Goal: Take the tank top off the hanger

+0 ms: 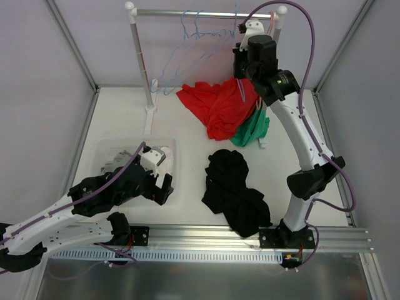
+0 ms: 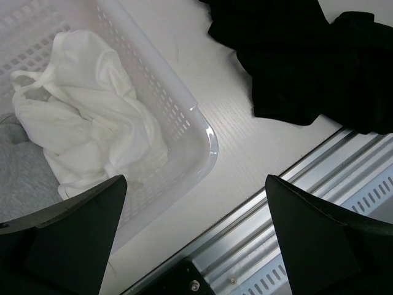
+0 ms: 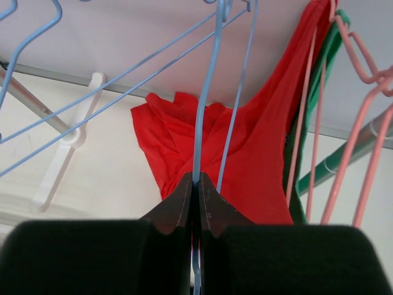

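Your left tool (image 2: 195, 184): fingers wide apart, empty, above white basket (image 2: 206, 138). Red tank top (image 1: 219, 109): hangs under rail (image 1: 206, 12), right of centre. Likely light, limp, prone to snag on wire; take strap near hanger. Plain red, bunched folds. Your right tool (image 3: 196, 184): pinched together on blue hanger (image 3: 206, 110).

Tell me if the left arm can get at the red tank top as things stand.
Probably not: the left arm hangs over the basket, near left; the red tank top droops just right of centre, with the right arm beside it.
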Action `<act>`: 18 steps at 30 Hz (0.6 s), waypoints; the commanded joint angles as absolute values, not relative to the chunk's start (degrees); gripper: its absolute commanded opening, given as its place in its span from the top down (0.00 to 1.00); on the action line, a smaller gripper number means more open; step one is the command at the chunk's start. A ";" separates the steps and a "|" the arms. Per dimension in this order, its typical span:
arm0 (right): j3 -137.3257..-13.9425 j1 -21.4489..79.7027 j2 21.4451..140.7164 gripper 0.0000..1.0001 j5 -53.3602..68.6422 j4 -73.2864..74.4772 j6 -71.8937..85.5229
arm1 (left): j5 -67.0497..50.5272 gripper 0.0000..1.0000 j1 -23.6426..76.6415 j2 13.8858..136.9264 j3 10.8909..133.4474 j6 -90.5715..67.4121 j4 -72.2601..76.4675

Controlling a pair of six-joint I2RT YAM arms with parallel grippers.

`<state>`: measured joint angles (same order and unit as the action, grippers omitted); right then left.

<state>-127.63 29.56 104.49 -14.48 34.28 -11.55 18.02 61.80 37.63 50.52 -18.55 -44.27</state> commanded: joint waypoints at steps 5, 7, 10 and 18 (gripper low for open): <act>-130.25 29.97 106.79 1.00 -10.29 28.83 -7.47 | 17.84 0.01 61.61 36.48 50.10 -17.67 -43.86; -130.08 29.97 106.96 1.00 -9.15 28.74 -6.34 | 17.93 0.01 61.70 35.69 49.92 -17.75 -43.77; -129.55 30.50 107.22 1.00 -8.35 28.57 -5.45 | 18.19 0.01 61.70 34.72 49.92 -17.84 -43.86; -129.38 33.05 109.42 1.00 -6.59 26.02 -4.92 | 20.39 0.01 61.61 33.40 49.75 -18.54 -43.86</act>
